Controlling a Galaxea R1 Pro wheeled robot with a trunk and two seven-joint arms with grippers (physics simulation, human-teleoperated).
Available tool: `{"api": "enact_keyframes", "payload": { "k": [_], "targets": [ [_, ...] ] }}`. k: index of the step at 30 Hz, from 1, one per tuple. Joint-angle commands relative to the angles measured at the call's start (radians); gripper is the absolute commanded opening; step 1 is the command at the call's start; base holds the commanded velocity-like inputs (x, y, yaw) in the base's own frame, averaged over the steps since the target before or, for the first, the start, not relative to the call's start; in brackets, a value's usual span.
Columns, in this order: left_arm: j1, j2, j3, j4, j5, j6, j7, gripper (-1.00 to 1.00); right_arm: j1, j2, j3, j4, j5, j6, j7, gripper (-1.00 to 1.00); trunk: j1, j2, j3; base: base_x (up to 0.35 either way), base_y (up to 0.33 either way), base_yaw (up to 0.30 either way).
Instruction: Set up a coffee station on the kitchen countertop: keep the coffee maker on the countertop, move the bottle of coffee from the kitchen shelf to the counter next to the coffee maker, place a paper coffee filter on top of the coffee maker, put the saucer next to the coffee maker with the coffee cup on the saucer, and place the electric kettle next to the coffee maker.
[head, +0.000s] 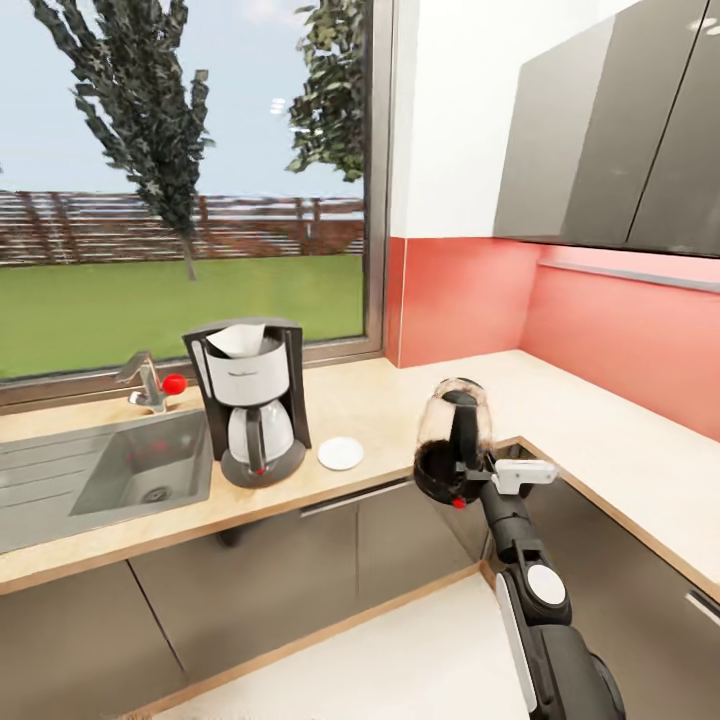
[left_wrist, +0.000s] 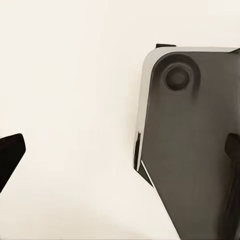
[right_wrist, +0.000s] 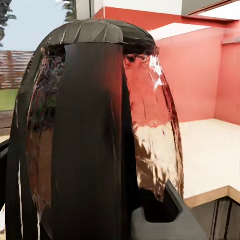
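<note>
electric kettle (head: 455, 440) gripped by handle, airborne near counter edge, head view adds saucer (head: 341, 453)

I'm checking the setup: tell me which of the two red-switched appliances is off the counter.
The electric kettle, the rounded smoky jug, held in the right gripper off the counter's edge; the coffee maker stands beside the sink.

coffee maker (head: 251, 400) centre-left on kitchen countertop (head: 380, 400), filter on top | saucer (head: 341, 453) beside | right gripper (head: 470, 470) holding electric kettle (head: 452, 440) lower centre-right

Black-and-white jointed right arm (head: 535, 590)
</note>
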Motion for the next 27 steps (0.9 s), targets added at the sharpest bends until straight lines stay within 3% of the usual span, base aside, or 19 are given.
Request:
{"api": "enact_keyframes", "payload": {
  "k": [1,9,17,27],
  "targets": [
    [-0.001,0.0,-0.009,0.001,0.007,-0.003,0.002,1.0,-0.001,0.001,-0.003,-0.001,0.009,-0.003,0.005,-1.0,0.001,-0.002,-0.002,0.0,0.0,0.279],
    [-0.003,-0.006,-0.009,-0.001,0.007,-0.005,0.002,1.0,-0.001,0.001,-0.003,-0.001,0.009,-0.003,0.005,-1.0,0.001,-0.002,-0.002,0.0,0.0,0.241],
    [-0.003,-0.005,-0.009,-0.001,0.007,-0.005,0.002,1.0,-0.001,0.001,-0.003,0.0,0.009,-0.003,0.005,-1.0,0.001,-0.002,-0.002,0.013,0.0,0.016],
    [-0.003,-0.003,-0.009,0.0,0.009,-0.005,0.002,1.0,-0.001,0.001,-0.003,-0.001,0.009,-0.003,0.005,-1.0,0.001,-0.002,-0.002,0.239,-0.167,0.0]
  ]
}}
